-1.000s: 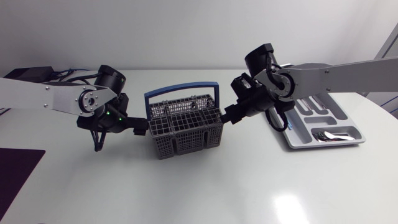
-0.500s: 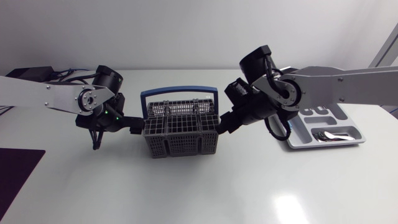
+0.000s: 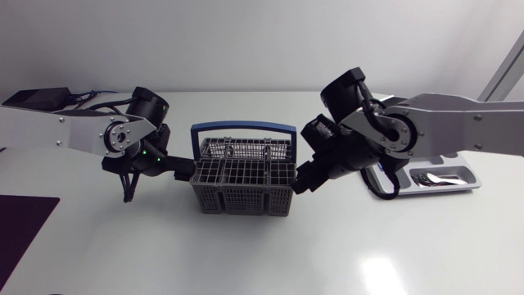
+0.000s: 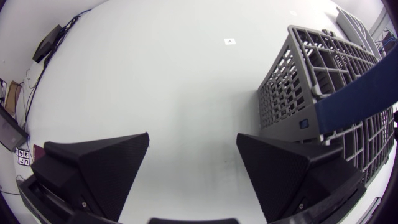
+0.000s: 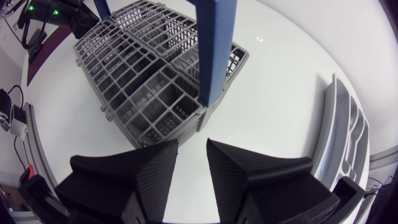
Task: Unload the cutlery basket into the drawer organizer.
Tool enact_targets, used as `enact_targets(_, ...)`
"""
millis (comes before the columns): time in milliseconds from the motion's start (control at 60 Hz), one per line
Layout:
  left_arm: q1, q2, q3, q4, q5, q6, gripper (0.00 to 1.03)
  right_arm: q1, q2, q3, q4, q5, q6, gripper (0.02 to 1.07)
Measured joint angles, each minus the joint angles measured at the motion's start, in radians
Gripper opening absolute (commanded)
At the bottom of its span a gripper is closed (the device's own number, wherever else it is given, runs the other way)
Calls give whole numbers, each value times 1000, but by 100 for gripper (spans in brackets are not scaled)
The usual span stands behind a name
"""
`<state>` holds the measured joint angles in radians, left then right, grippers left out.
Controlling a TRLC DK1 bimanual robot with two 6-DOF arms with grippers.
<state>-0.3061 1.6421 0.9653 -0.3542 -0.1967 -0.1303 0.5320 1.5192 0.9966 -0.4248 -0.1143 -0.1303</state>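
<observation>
The grey cutlery basket [image 3: 241, 176] with its blue handle [image 3: 242, 129] stands mid-table, square to the front edge. No cutlery shows in its compartments [image 5: 155, 81]. My left gripper [image 3: 184, 170] sits at the basket's left end, fingers wide open with bare table between them [image 4: 193, 162]; the basket [image 4: 323, 87] lies just beside one finger. My right gripper [image 3: 301, 179] is at the basket's right end, fingers a narrow gap apart [image 5: 193, 168] with nothing between them, the basket corner just ahead. The grey drawer organizer [image 3: 458, 187] lies at the right, half hidden by my right arm.
Silver cutlery [image 3: 438, 179] lies in the organizer's front compartment. The organizer's rim [image 5: 345, 137] shows beside my right gripper. A black box with cables [image 3: 37, 97] sits at the back left, and a dark mat [image 3: 20, 221] at the front left.
The basket has swung from a slant to square with the table's front edge. My right arm came forward along its right end and its fingers narrowed. My left gripper has barely shifted.
</observation>
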Motion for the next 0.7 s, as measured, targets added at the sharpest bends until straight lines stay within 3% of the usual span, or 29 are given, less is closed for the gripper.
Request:
enact_targets(233,-42,-23,-13,-3,5,1,99,-38,-2,-3,2,7,0,41)
enact_targets(700,-40,-32,-13,-4,16,11,99,-37,-3,-8,4,11,0,41)
